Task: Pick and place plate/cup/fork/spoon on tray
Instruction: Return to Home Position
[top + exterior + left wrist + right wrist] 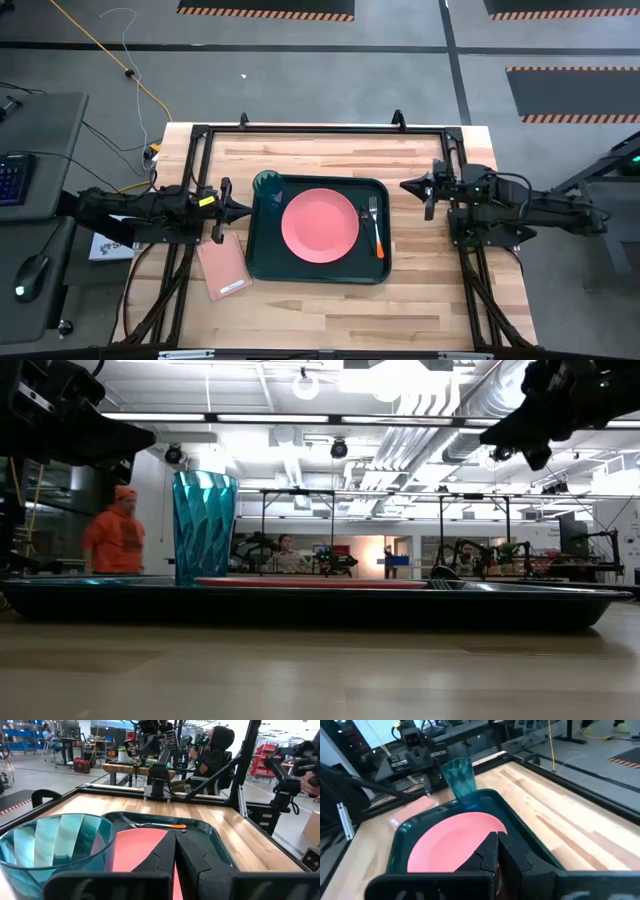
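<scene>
High view: left hand (246, 210) and right hand (405, 185) both clenched, holding nothing.

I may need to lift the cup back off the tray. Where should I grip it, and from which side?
Grip the cup across its wall below the rim, coming from the left gripper side. It stands upright in the tray's corner nearest that arm; the plate crowds its other side.

- A pink pad (224, 267) lies on the wooden table (330, 305), tilted.
- A keyboard (10, 178) and a mouse (28, 277) are on a side desk.
- A person in orange (116, 532) stands in the room behind.
</scene>
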Motion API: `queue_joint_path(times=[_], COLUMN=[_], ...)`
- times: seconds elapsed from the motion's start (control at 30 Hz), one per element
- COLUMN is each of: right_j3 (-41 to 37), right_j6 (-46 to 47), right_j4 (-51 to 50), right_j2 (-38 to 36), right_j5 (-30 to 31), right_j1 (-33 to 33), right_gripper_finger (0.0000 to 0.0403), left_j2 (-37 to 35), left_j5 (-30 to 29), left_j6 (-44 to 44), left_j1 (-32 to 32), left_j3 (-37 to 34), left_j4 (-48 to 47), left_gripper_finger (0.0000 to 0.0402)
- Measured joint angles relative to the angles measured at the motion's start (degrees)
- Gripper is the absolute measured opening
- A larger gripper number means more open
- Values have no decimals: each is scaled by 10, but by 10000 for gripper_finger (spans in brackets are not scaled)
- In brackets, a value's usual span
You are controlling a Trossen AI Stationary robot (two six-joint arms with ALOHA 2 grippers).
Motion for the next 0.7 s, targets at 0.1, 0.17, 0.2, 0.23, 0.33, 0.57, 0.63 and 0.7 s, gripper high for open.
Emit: queue_joint_path(times=[0.1, 0.17, 0.2, 0.23, 0.33, 0.57, 0.63, 0.7], right_j3=[0, 0, 0, -1, -42, -166, -181, -191], right_j6=[-1, -10, -15, -19, -41, -47, -41, -43], right_j4=[-14, -11, -7, 0, 80, 176, 165, 165], right_j2=[-34, -57, -68, -77, -105, -181, -210, -212], right_j5=[5, 4, 6, 12, 12, 0, -1, 2], right_j1=[6, 11, 15, 20, 39, 67, 69, 71], right_gripper_finger=[0, 0, 0, 0, 0, 0, 0, 0], left_j2=[0, 0, 0, 0, 0, 0, 0, 0], left_j5=[0, 0, 0, 0, 0, 0, 0, 0], left_j6=[0, 0, 0, 0, 0, 0, 0, 0], left_j1=[0, 0, 0, 0, 0, 0, 0, 0], left_j3=[0, 0, 0, 0, 0, 0, 0, 0], left_j4=[0, 0, 0, 0, 0, 0, 0, 0], left_gripper_finger=[1, 0, 1, 1, 1, 3, 5, 5])
